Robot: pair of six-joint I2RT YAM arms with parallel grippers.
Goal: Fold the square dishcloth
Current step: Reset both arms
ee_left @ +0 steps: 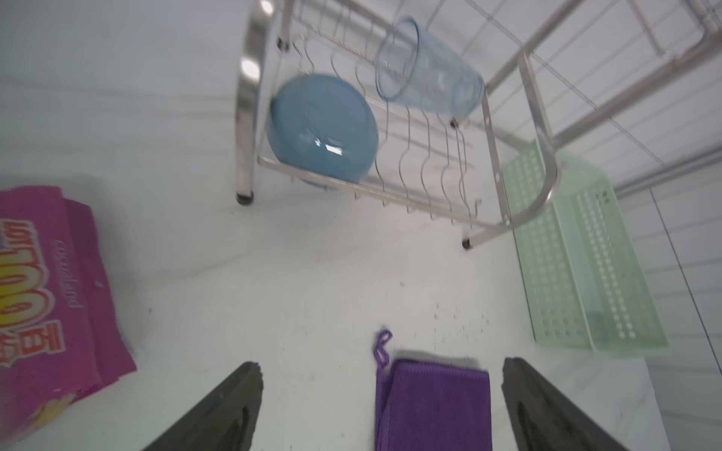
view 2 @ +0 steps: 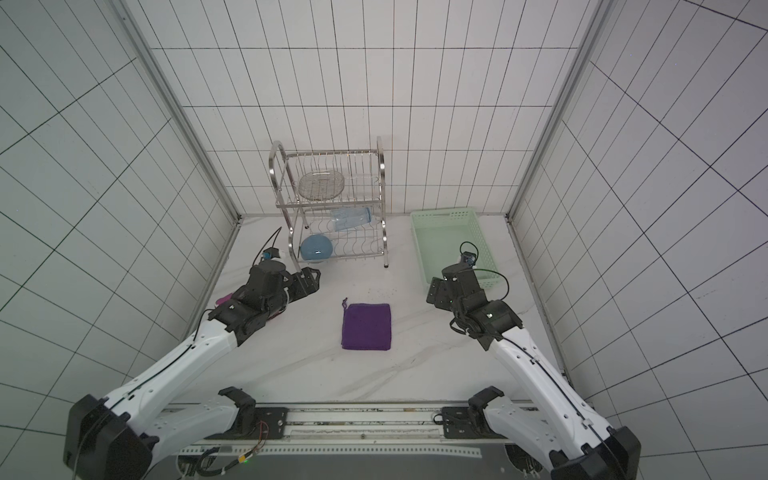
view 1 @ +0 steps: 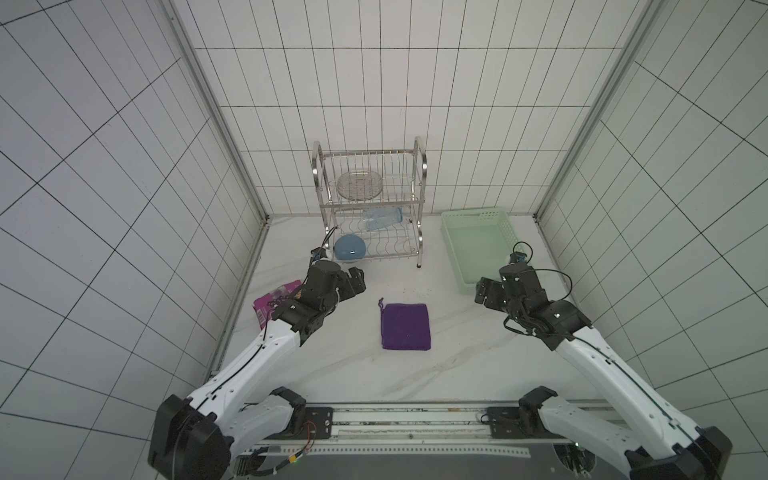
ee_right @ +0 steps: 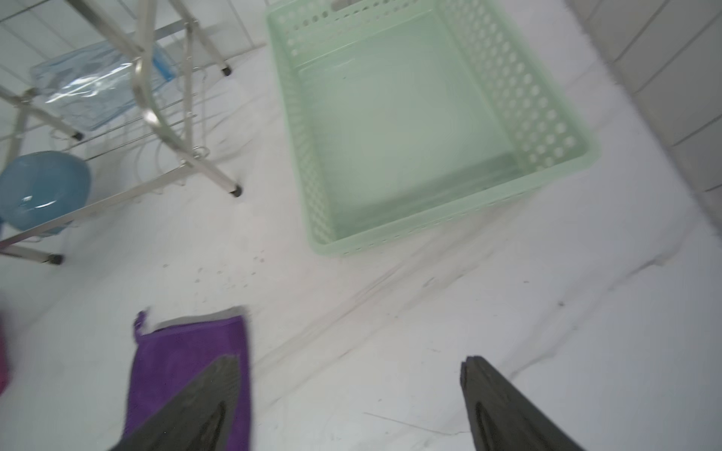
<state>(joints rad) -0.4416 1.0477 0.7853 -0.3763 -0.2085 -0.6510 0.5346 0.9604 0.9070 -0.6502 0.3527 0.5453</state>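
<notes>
The square dishcloth [view 1: 405, 327] [view 2: 366, 327], deep purple, lies flat on the white marble table between the two arms, with its thin loop [view 1: 380, 303] at the far left corner. In the left wrist view the dishcloth [ee_left: 433, 406] shows a layered edge on the loop side. My left gripper [view 1: 357, 283] [ee_left: 381, 365] hovers left of and beyond the cloth, open and holding nothing. Off to the cloth's right, my right gripper [view 1: 482, 291] [ee_right: 349, 360] is open and empty too, and one of its fingers overlaps the dishcloth [ee_right: 187, 351] in that wrist view.
A steel dish rack [view 1: 419, 199] stands at the back, holding a blue bowl [view 1: 350, 247], a clear cup [view 1: 382, 218] and a mesh dish [view 1: 359, 185]. A pale green basket [view 1: 453, 245] sits at the back right. A glossy pink packet [view 1: 274, 301] lies under my left arm.
</notes>
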